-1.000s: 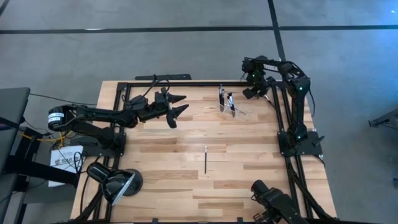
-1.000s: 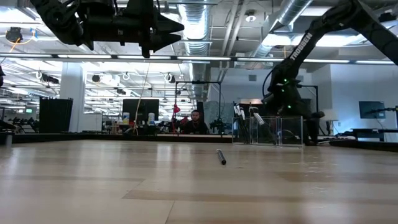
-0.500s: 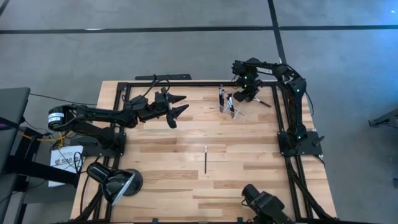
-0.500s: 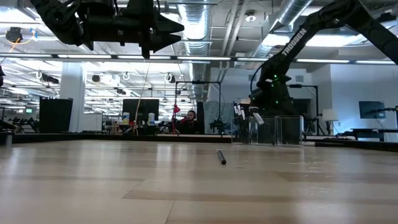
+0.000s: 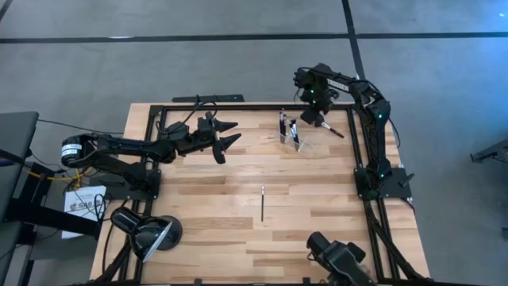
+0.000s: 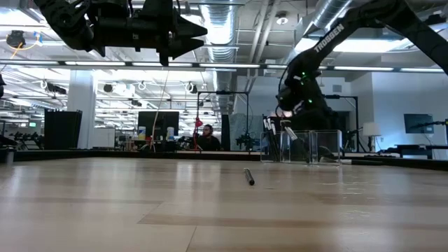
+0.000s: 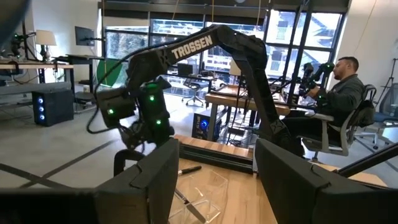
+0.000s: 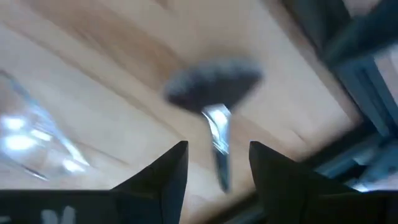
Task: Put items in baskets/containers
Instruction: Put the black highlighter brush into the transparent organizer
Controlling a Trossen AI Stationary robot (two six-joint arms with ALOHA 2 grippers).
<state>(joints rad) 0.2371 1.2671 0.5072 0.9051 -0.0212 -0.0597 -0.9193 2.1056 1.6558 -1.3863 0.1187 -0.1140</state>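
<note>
High view shows a slim dark brush [image 5: 263,204] lying alone near the middle of the table [image 5: 206,238], its long axis running from the near edge toward the far edge; in the low view the same stick [image 6: 248,176] lies flat on the pale, striped wood planks, foreshortened, a round matte rod. Farther back and to the right stands the clear holder [image 5: 290,133], a see-through box with glossy walls and a few thin brushes leaning inside it [image 6: 288,133]. Just beyond the holder, a larger brush [image 5: 333,129] lies slantwise by the black frame rail; the right wrist view shows its fluffy dark fan head [image 8: 212,83], bright metal ferrule and dark handle, blurred. The right gripper [image 5: 312,111] hovers above that brush at the far right of the table, fingers parted with nothing between them. The left gripper [image 5: 225,137] hangs high over the far left part of the table, well apart from the holder, jaws spread and empty. A black dome lamp [image 5: 147,230] sits at the near left corner.
</note>
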